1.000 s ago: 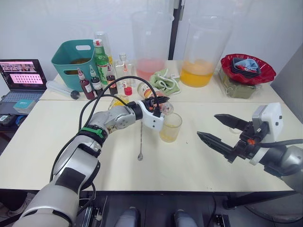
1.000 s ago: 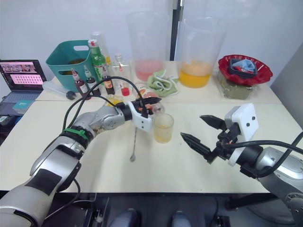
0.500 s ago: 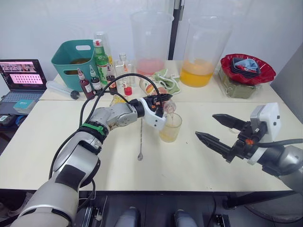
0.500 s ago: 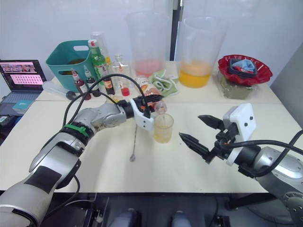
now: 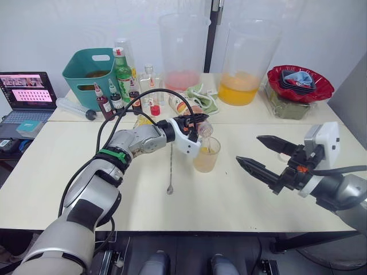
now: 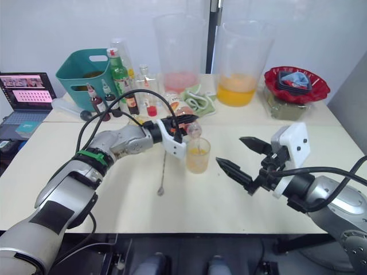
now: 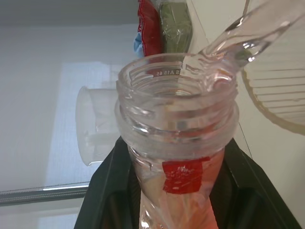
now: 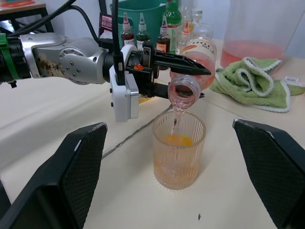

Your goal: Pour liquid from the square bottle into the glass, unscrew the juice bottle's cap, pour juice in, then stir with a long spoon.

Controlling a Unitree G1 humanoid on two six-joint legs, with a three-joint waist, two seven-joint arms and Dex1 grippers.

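Juice pouring is your current step: left gripper clamped on the juice bottle, tipped mouth-down over the glass; right gripper gapes beside the glass. Next, level the bottle, fetch the spoon

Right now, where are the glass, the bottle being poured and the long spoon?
glass (image 8: 178, 155): right wrist view, on its ribbed side wall.
bottle (image 8: 186, 88): right wrist view, on its open mouth, tipped over the glass.
long spoon (image 5: 170, 169): left eye view, on its handle, lying on the table.
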